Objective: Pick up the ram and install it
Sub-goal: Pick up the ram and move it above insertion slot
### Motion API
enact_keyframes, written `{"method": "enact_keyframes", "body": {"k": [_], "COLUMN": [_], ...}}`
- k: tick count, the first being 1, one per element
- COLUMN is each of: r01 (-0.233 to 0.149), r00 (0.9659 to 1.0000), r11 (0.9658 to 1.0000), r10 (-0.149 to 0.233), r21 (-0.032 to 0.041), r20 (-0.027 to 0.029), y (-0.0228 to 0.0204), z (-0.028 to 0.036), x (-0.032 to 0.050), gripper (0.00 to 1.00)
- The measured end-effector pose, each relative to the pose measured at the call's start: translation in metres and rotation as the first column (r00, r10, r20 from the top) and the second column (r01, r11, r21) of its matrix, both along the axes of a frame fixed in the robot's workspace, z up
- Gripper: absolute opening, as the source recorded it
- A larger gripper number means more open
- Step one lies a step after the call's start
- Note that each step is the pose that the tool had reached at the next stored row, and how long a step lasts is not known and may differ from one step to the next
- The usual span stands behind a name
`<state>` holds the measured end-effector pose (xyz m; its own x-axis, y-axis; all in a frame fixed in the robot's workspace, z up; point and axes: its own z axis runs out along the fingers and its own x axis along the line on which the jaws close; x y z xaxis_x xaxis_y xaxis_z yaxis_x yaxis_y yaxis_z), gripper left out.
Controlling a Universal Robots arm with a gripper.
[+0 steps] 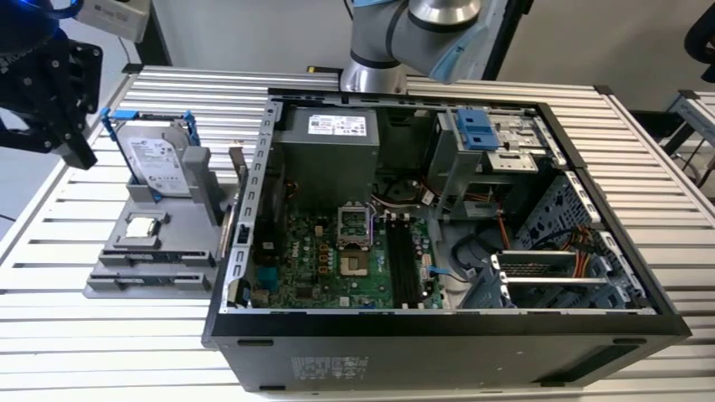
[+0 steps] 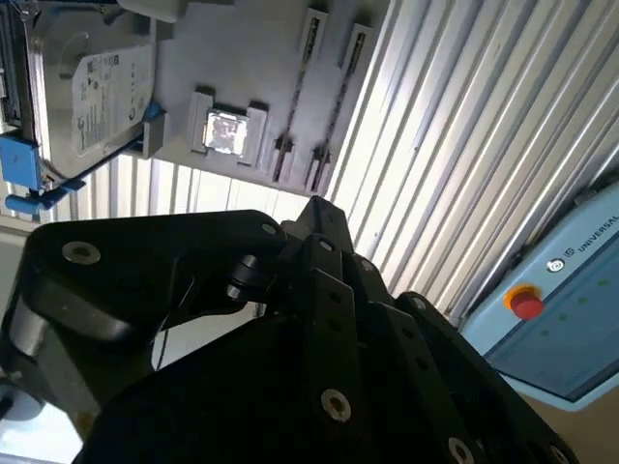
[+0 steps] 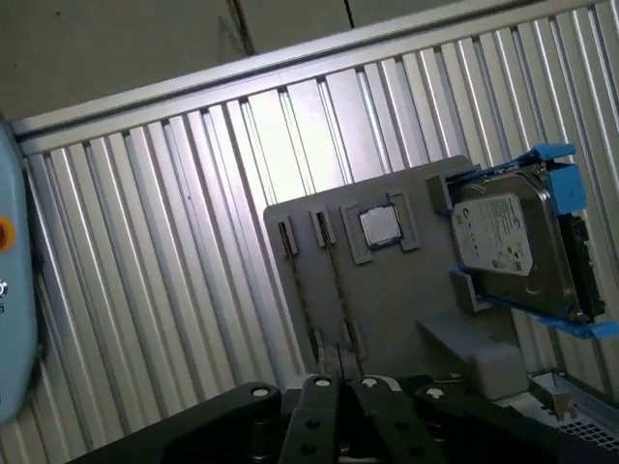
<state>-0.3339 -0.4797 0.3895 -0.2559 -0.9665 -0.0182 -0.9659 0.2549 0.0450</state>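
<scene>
over at the exterior view's left, the gripper [image 1: 67,142] hangs above the slatted metal table [image 1: 112,352], up and off to the side of the grey holder [image 1: 192,226], touching nothing. in the first wrist view its fingers [image 3: 324,391] look pressed together with nothing between them, so closed and empty as far as i can see. the ram [image 3: 303,290] sits in that holder: two thin strips side by side in their grooves, right next to the small square chip [image 3: 379,225]. the hard drive [image 3: 513,246] in its blue frame [image 3: 551,155] stands on the far side of the chip. both wrist views look down on the strips from well above. the open computer case [image 1: 447,335] lies just beside the holder toward the exterior view's right, green motherboard [image 1: 324,260] facing up, its long black slots [image 1: 403,260] near the middle. the arm [image 1: 414,33] rises at the far side of the case.
</scene>
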Motion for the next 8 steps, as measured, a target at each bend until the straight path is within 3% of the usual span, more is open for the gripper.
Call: {"method": "enact_keyframes", "body": {"k": [4,8], "r01": [-0.068,-0.136], "r00": [0.9977,0.9907], "r11": [0.9977,0.9907], "r10": [0.068,0.136], "r21": [0.0000,-0.0001], "r20": [0.0002,0.0008], "y": [0.0000,0.0000], "z": [0.0000,0.0000], "x": [0.0000,0.0000], "gripper": [0.00,0.00]}}
